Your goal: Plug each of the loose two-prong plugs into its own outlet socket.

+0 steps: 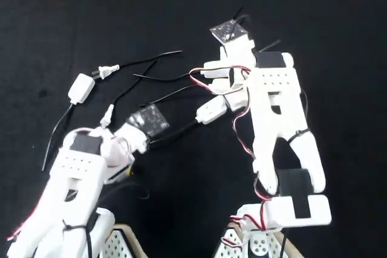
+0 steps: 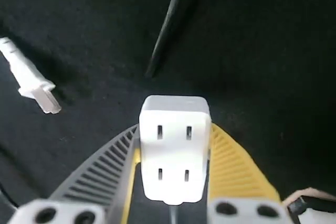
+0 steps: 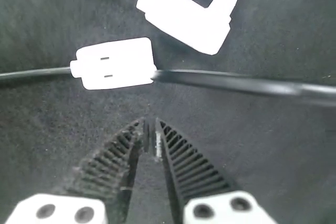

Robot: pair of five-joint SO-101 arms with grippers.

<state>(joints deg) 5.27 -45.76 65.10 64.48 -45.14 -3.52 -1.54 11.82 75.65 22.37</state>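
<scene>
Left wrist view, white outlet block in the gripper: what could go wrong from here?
The white four-slot outlet block is pinched by its sides in the left gripper, so a plug's push could slide it back. The loose white two-prong plug lies flat on the black cloth, apart from it, hard to grasp. The black cord may snag.

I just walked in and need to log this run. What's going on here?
The left gripper is shut on a white outlet block, with its slots facing the wrist camera. A loose white plug lies on the black table close by. The right gripper is shut, and a white socket on a black cord lies just ahead of it. A two-prong plug lies unplugged farther out.
</scene>
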